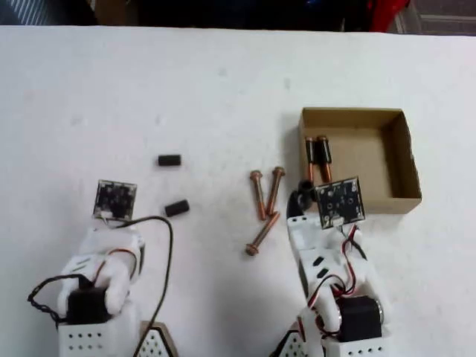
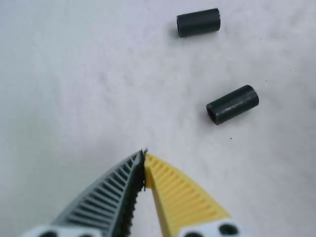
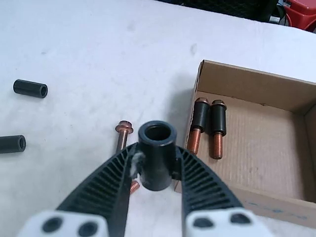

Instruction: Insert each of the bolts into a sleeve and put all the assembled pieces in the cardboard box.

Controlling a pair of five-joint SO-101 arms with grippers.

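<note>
From up top we've got a white tabletop point(image 1: 223, 82) with an open brown cardboard box point(image 1: 405, 160) over by its right edge. Two sleeved bolts point(image 1: 317, 155), copper shafts poking out of black sleeves, lie side by side along the box's left wall. Three bare bolts point(image 1: 258, 195), copper-coloured with flanged heads, lie just left of the box, around the middle of the tabletop. Two loose sleeves point(image 1: 169, 160), short black cylinders, sit further toward the left edge, apart from each other. Both arms are at the near edge.

In the left wrist view, the left gripper point(image 2: 144, 158) has its grey and yellow fingers pressed together with nothing between them. It's above bare tabletop, with both loose sleeves lying near it.

In the right wrist view, the right gripper point(image 3: 156, 153) has its black fingers clamped on a third one. The held sleeve point(image 3: 157, 165), a black tube, stands upright with its bore facing us, just beside the box's near left corner. One bare bolt lies right behind it.
</note>
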